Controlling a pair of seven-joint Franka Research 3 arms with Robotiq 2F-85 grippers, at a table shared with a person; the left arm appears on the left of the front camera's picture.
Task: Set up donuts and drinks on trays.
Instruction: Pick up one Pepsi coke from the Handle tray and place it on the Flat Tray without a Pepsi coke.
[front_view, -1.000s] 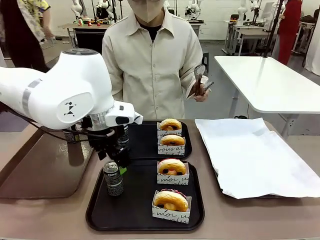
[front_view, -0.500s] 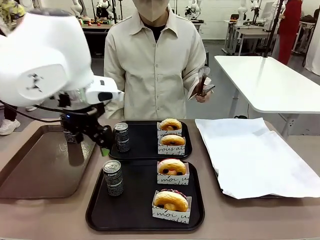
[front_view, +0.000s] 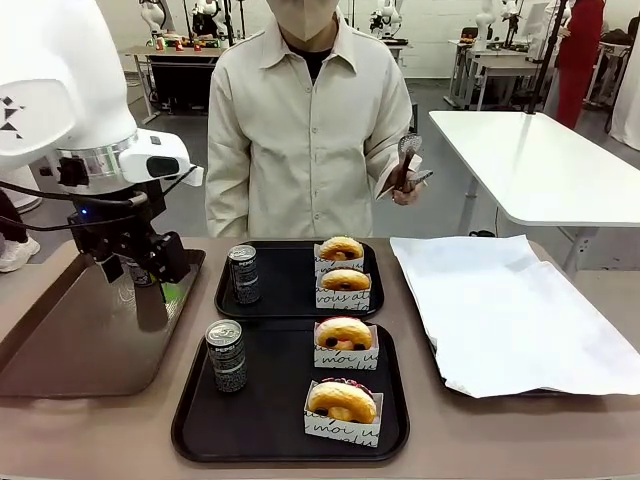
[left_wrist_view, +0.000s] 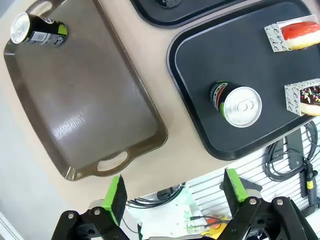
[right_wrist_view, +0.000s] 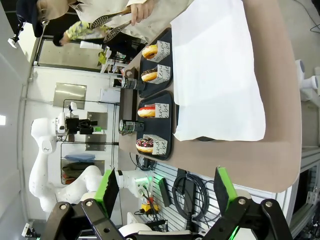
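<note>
Two black trays sit mid-table, the far tray and the near tray. Each holds two boxed donuts and one upright drink can. My left gripper hangs open and empty over the brown tray, left of the black trays. In the left wrist view the near can stands above the open fingers. A third can stands at the brown tray's far corner. My right gripper is open and empty, well off the table.
A person stands at the far side holding tongs. A tray lined with white paper covers the right side of the table. The table's front edge lies just below the near tray.
My left arm has drawn back from the near tray's can, rising and moving left until it is over the brown tray. The can stays upright on the near tray.
</note>
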